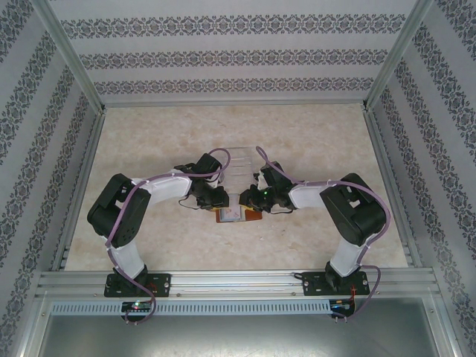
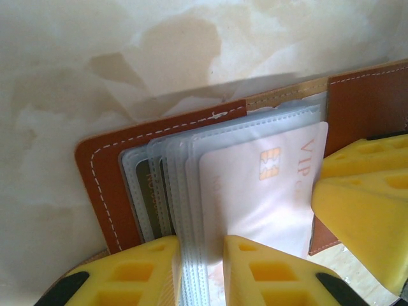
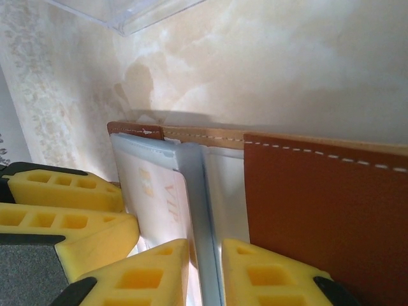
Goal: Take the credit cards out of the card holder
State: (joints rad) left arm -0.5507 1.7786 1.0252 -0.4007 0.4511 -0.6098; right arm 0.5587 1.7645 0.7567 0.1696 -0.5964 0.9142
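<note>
Beige marbled table [image 1: 149,149]; on it, brown card holder [image 2: 99,172]; clear stand [image 1: 239,158]

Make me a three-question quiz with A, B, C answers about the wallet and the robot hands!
1. Where is the wallet? A) on the table between the left hand and the right hand B) hanging on the wall C) on the metal rail
2. What colour is its leather? A) green B) reddish-brown C) black
3. What is the left hand doing? A) waving wide open B) holding a spoon C) pinching the clear sleeves
Answers: 1 A, the top view shows it lying there; 2 B, both wrist views show that colour; 3 C, its yellow fingers squeeze the sleeves.
</note>
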